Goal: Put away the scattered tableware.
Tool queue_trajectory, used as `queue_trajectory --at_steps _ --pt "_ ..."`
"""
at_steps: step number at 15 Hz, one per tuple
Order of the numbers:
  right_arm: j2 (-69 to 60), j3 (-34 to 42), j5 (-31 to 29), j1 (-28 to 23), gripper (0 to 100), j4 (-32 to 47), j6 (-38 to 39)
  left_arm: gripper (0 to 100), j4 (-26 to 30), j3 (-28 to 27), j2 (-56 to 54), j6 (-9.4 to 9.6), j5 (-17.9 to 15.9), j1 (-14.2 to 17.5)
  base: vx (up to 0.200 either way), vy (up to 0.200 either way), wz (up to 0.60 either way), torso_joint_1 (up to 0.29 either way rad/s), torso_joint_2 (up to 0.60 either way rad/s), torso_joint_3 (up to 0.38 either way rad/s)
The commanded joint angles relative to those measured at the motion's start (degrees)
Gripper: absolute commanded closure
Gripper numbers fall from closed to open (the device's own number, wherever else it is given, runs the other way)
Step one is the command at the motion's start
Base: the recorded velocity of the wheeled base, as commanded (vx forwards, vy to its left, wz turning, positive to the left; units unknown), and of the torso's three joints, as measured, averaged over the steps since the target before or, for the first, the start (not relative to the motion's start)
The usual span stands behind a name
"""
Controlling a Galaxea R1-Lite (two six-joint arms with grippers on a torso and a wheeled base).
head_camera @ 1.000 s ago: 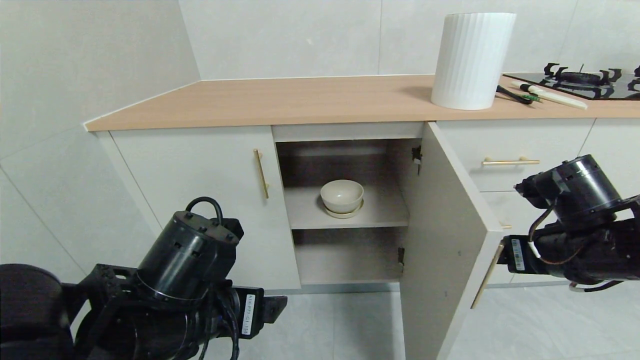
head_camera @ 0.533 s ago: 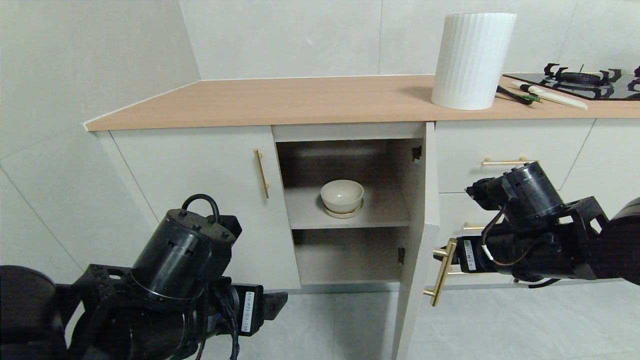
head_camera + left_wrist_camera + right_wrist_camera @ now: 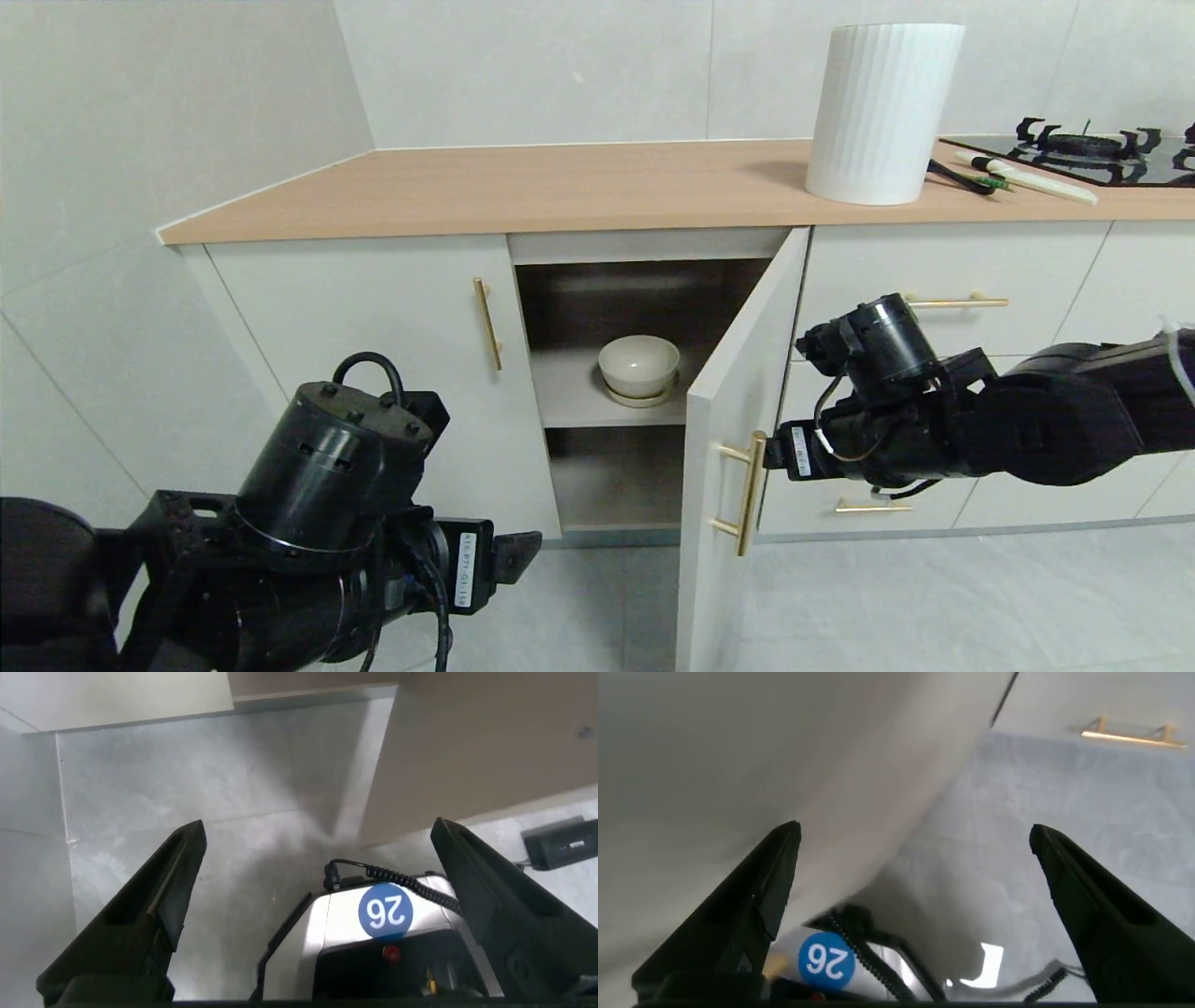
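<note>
Here the right gripper, spread wide and empty, sits at the outer face of the half-shut cabinet door beside its upright handle, with the bowl shelved behind that door.

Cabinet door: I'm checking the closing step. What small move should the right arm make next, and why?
Probably press the cabinet door toward the cabinet opening with the right gripper. The door stands partly open, the gripper sits open at its outer face beside the gold handle, and the bowl already rests on the shelf inside.
</note>
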Motion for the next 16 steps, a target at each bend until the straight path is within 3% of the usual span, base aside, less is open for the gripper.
queue_trajectory --at_steps 1,5,10,16 --pt "3.24 0.05 0.05 -0.22 0 -2.38 0.18 0 -0.22 -0.04 0.37 -0.01 0.03 -0.01 0.0 0.0 0.0 0.0 0.0 0.0" --pt "6.32 0.49 -0.13 -0.22 0 -8.62 2.73 0 -0.31 -0.21 0.73 -0.09 0.29 0.96 0.0 0.0 0.0 0.0 0.0 0.0" --pt "8.08 0.58 -0.21 -0.13 0 -13.98 5.28 0 -0.05 0.05 0.73 0.52 0.29 1.13 0.2 0.0 0.0 0.0 0.0 0.001" --pt "8.61 0.31 -0.3 -0.13 0 -15.21 5.81 0 0.13 0.58 0.81 1.58 0.29 0.78 0.0 0.0 0.0 0.0 0.0 0.0"
